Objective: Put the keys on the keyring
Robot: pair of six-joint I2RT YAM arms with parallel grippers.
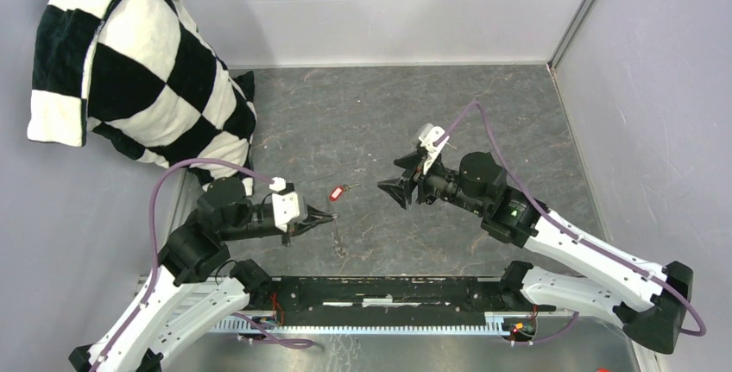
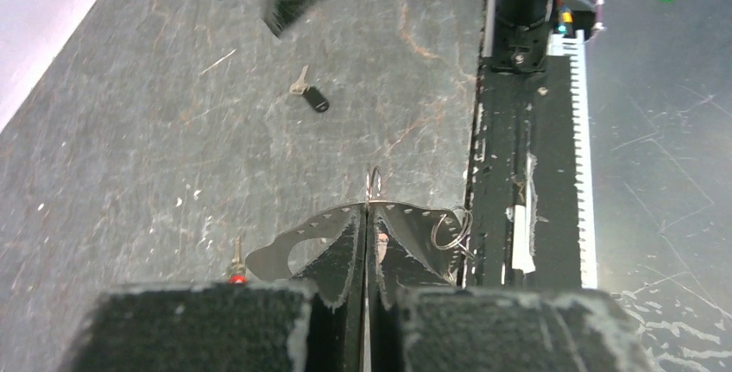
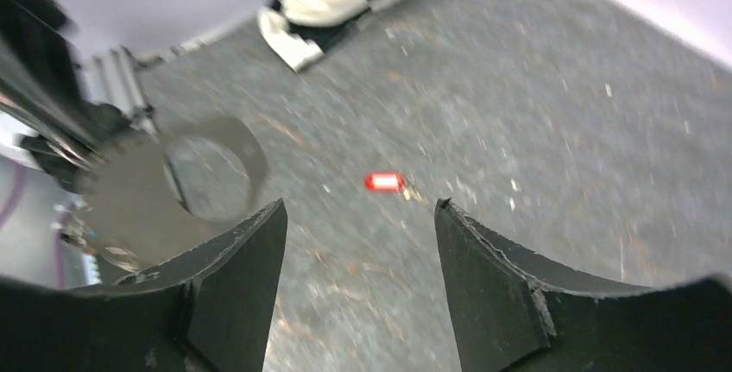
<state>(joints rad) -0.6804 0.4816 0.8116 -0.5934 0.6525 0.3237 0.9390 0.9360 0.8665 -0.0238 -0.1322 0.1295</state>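
The left end effector (image 1: 325, 216) sits left of centre in the top view. In its wrist view (image 2: 366, 209) the fingers are pressed together on the keyring (image 2: 373, 180). The ring is a thin silvery wire loop seen nearly edge-on, standing out from the fingertips towards the top of the frame. A small wire loop (image 2: 450, 230) shows just right of the fingers; whether it belongs to the same ring cannot be told.

The red key (image 1: 337, 192) lies flat on the dark counter (image 1: 362, 122) between the two end effectors, just beyond the left one's tip. Its long axis runs almost level in the top view, with the red tag to the left and the metal blade pointing right and slightly up. Any writing on the tag is too small to read.

The black key (image 2: 311, 96) lies on the counter in the upper middle of the left wrist view. Its axis is diagonal, with the black head at lower right and the blade pointing to the upper left.

The right end effector (image 1: 396, 181) has its fingers spread wide apart (image 3: 360, 208) and holds nothing. The red key appears blurred between them, farther off.
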